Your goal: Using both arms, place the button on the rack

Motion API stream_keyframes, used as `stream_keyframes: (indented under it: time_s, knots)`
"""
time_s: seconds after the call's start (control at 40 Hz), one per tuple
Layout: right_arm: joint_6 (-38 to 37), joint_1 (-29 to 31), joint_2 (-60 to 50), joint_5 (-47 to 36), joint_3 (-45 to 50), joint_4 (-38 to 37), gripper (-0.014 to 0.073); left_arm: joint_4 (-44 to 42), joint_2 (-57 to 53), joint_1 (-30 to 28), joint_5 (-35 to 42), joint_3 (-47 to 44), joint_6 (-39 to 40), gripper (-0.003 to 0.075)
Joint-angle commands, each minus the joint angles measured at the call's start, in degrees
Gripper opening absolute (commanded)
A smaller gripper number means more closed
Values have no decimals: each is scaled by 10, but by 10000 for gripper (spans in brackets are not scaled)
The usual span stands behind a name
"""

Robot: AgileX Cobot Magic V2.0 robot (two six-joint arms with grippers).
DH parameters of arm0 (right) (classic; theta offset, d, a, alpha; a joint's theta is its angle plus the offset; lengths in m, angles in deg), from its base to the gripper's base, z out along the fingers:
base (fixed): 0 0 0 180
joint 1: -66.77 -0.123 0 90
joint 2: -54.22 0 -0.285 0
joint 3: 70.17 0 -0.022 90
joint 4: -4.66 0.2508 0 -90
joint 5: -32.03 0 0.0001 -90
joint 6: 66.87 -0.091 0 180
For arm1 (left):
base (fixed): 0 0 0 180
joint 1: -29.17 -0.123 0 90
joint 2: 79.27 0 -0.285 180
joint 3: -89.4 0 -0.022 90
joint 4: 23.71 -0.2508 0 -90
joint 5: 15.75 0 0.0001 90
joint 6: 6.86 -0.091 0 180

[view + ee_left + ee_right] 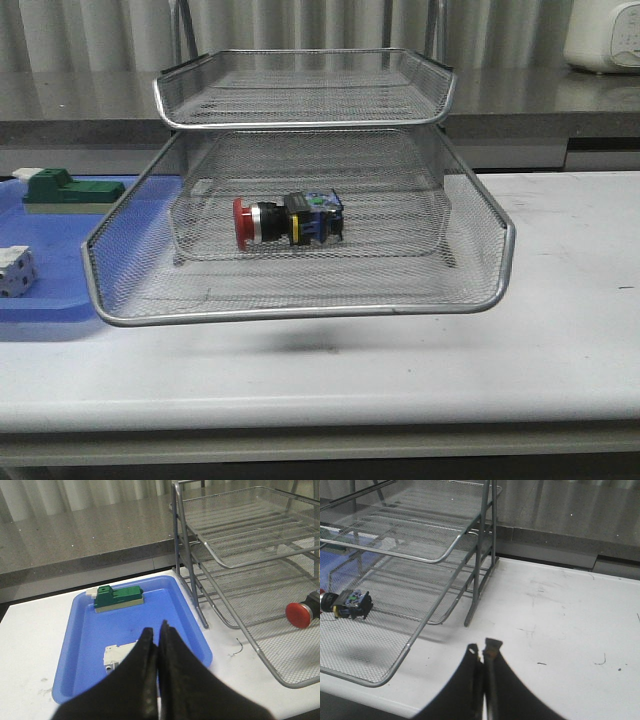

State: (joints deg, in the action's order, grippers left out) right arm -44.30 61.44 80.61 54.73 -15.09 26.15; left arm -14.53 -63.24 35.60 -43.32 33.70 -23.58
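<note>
**Button's on the rack, both pincers off it**

Starting at my left: the blue tray [60, 290] has the green block [62, 188] and the white block [14, 270] sitting in it, neither one part of the job, so they sit untouched. My left pincer [159, 636] hangs over that tray with its fingers pressed together and nothing between them.

Middle: the rack [300, 312] has the button [288, 220] lying on its side on the mesh of the middle tier, red head toward my left, blue block toward my right. It rests flat and well inside the rim, so I'd say it won't roll off.

Right: my right pincer [484, 650] is closed too, empty, over bare table [560, 610] beside the rack's post. Looks to me like the placing is done.
</note>
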Motion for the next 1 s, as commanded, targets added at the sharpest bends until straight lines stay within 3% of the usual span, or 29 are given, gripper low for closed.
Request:
stream_keyframes:
  time_s: [0.0, 0.3, 0.72, 0.97]
  knots:
    - [-1, 0, 52, -58, -37, 8, -60, 8, 8, 0, 49, 15, 6, -19]
    - [0, -34, 247, -62, -124, 10, -60, 8, 8, 0, 49, 15, 6, -19]
    - [0, -350, 457, -126, -183, 10, -60, 8, 8, 0, 49, 15, 6, -19]
    - [0, -455, 561, -157, -183, 37, -60, 8, 8, 0, 49, 15, 6, -19]
